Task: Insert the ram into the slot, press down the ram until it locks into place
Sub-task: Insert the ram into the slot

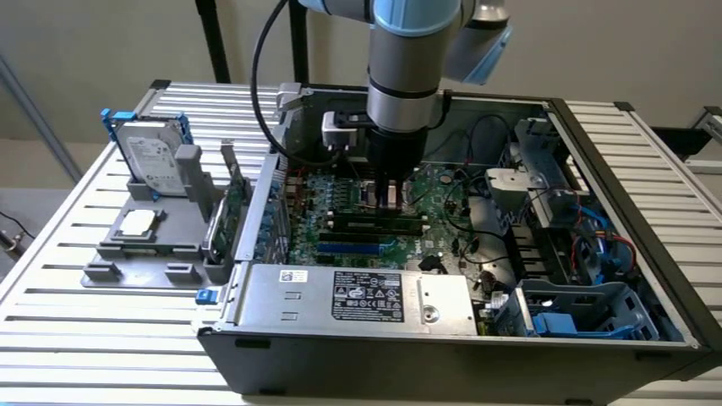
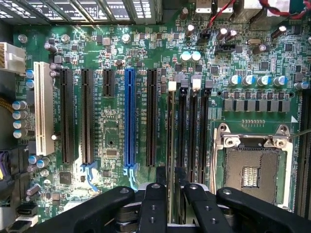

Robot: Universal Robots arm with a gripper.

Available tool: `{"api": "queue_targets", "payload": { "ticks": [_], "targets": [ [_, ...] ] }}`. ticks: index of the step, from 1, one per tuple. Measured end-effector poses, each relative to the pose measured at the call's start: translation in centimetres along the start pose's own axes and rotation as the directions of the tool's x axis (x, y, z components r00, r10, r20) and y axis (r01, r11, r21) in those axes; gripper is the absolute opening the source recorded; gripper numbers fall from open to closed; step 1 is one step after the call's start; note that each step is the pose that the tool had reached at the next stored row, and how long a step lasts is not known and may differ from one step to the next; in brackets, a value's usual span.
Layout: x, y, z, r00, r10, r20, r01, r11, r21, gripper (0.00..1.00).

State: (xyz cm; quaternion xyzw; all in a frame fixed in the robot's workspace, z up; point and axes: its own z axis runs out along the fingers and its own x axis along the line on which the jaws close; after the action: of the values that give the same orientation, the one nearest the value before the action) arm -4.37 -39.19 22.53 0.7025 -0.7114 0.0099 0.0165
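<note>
Gripper (image 2: pixel 172 188) low over the motherboard, part open around the ram (image 2: pixel 171 136), which stands edge-on in the slot (image 2: pixel 171 87) nearest the blue slot (image 2: pixel 129 116). Open CPU socket (image 2: pixel 252 167) on the far side. Power supply (image 1: pixel 350 296) stickers are too small to read (board print likewise). Black cable (image 1: pixel 262 76) hangs beside the arm.

Robotics lab or test workshop. An industrial robot arm (image 1: pixel 401 76) with pale blue joints hung, gripper (image 1: pixel 390 196) lowest, inside an open desktop computer case (image 1: pixel 451 355) that lay on its side on a slatted aluminium workbench (image 1: pixel 68 338). The bare green motherboard (image 2: pixel 112 136) was exposed, dense with sockets and capacitors. Beside the case, a grey moulded fixture (image 1: pixel 147 245) held a hard drive (image 1: pixel 152 156) and other loose computer parts. Behind were a plain beige wall (image 1: pixel 90 42) and a black frame post (image 1: pixel 212 38).
</note>
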Motion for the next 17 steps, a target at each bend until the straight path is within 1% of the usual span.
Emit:
{"api": "queue_targets", "payload": {
  "ticks": [7,8,9,11,17],
  "targets": [
    [0.1,0.35,-1.90,1.0000,0.000,0.0075,0.000,1.0000,-0.0015,0.22],
    [0.1,0.35,-2.10,1.0000,0.000,0.0087,0.000,1.0000,-0.0017,0.19],
    [0.1,0.36,-2.19,0.9999,0.000,0.0104,0.000,1.0000,-0.0017,0.13],
    [0.1,0.35,-2.21,0.9999,0.000,0.0111,0.000,1.0000,-0.0016,0.11],
    [0.1,0.35,-2.21,0.9999,0.000,0.0112,0.000,1.0000,-0.0016,0.11]
  ]
}}
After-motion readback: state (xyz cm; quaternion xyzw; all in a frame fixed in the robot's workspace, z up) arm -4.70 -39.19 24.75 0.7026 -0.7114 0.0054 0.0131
